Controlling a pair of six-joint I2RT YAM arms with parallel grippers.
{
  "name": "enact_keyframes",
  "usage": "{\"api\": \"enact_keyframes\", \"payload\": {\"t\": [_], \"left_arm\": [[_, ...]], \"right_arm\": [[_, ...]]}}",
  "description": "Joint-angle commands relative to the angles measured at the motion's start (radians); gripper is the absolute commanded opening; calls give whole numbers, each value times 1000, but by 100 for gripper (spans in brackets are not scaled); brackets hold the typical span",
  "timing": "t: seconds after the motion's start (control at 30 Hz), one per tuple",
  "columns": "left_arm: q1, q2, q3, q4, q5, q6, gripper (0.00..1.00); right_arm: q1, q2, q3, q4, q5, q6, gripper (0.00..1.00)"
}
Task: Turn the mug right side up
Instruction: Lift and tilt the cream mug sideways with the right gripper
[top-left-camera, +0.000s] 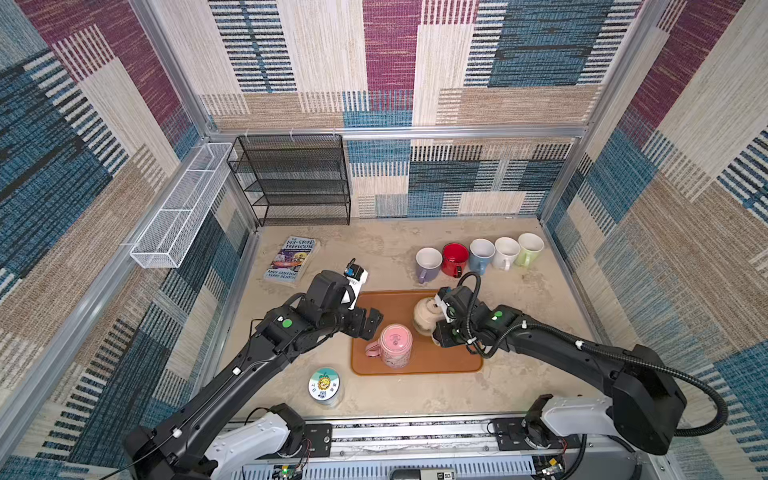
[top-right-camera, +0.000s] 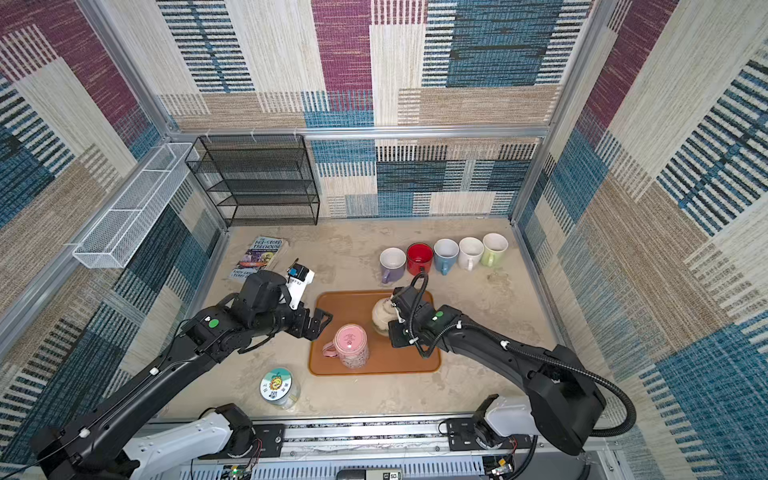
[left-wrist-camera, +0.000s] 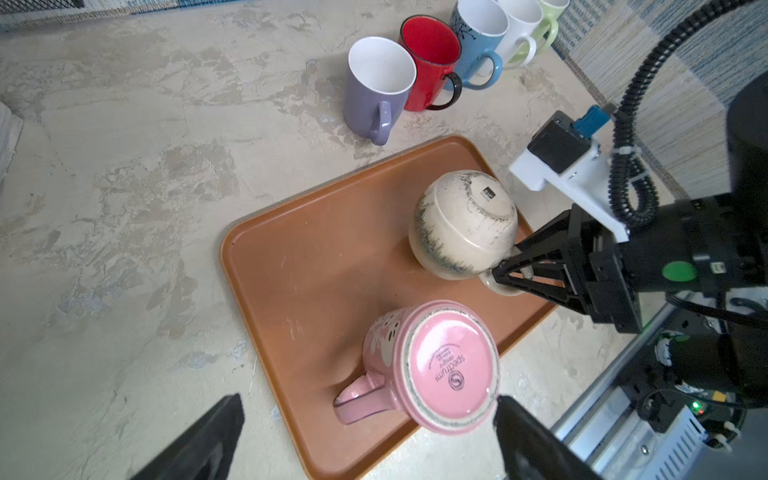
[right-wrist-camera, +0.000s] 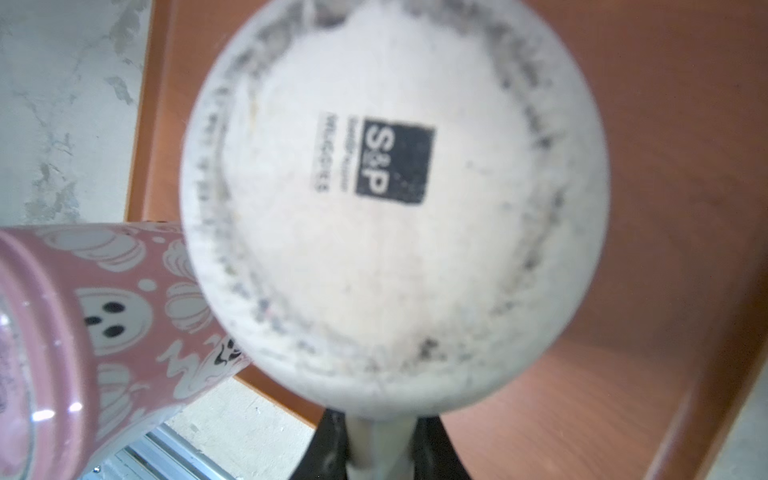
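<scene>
Right claw (left-wrist-camera: 505, 276), arm stretched low over tray (left-wrist-camera: 291, 270), pinches the handle (left-wrist-camera: 503, 291) of the inverted cream mug (left-wrist-camera: 461, 224); left claw (top-left-camera: 371, 324) gapes.

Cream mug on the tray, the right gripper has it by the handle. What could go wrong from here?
1. The right gripper pinches only the thin handle of the cream mug; the rounded body might swivel or slip in the grip while flipping.
2. The upside-down pink ghost mug stands close beside it on the tray; a wide swing could knock it over.
</scene>
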Motion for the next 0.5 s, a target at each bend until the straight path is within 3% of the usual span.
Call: {"api": "enact_keyframes", "payload": {"t": [0.0, 0.23, 0.47], "left_arm": [[0, -3, -7, 71, 47, -36, 99], [6, -35, -81, 220, 144, -115, 96], [13, -95, -159, 390, 246, -188, 84]], "right_arm": [[-27, -50, -18, 144, -93, -3, 0], [-98, -152, -69, 268, -220, 11, 0], [-166, -236, -111, 410, -359, 47, 0]]}}
